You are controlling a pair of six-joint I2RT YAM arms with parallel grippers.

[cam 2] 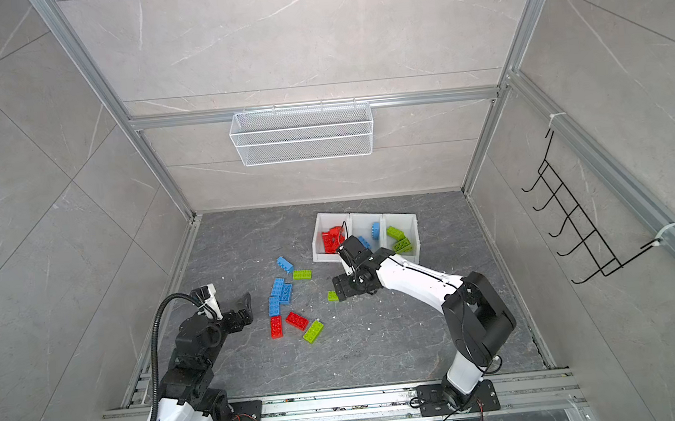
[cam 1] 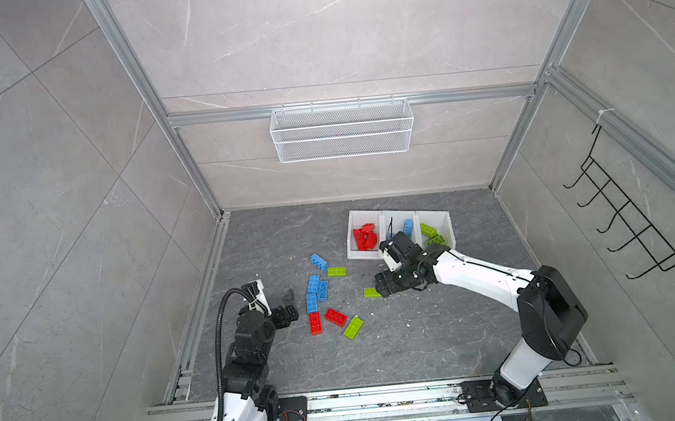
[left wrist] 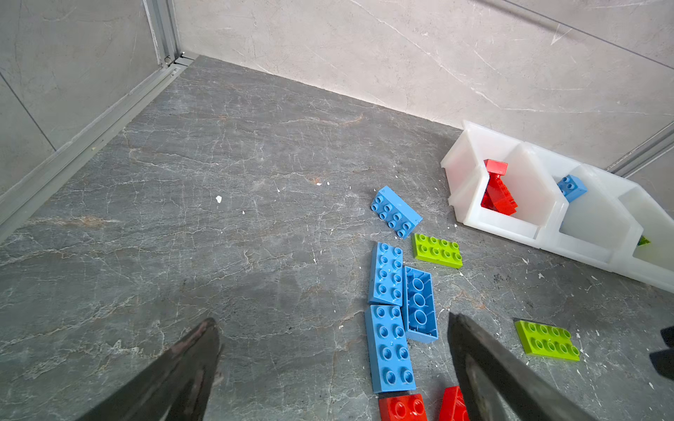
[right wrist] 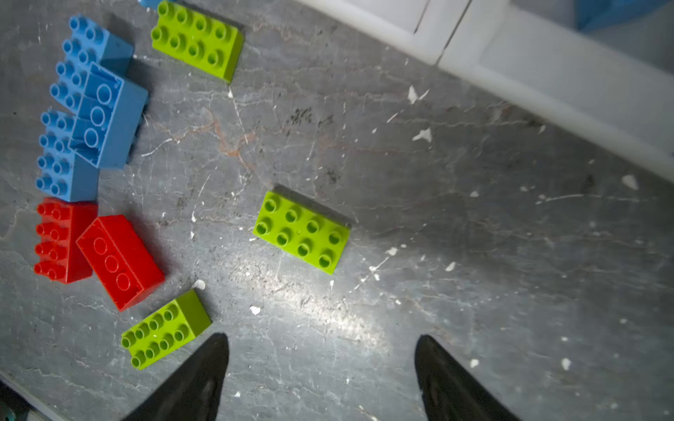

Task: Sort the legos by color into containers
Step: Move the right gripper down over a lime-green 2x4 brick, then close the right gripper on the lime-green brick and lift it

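grey floor: joined bins hold red legos, blue legos, green legos; left fingers, right fingers apart.

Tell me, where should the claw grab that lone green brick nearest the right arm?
Across its two long sides, coming straight down from above. The green brick lies flat, studs up, on its own, so both sides are free for the right claw.

In both top views my right arm hides much of the middle bin. It half-covers one green brick too.
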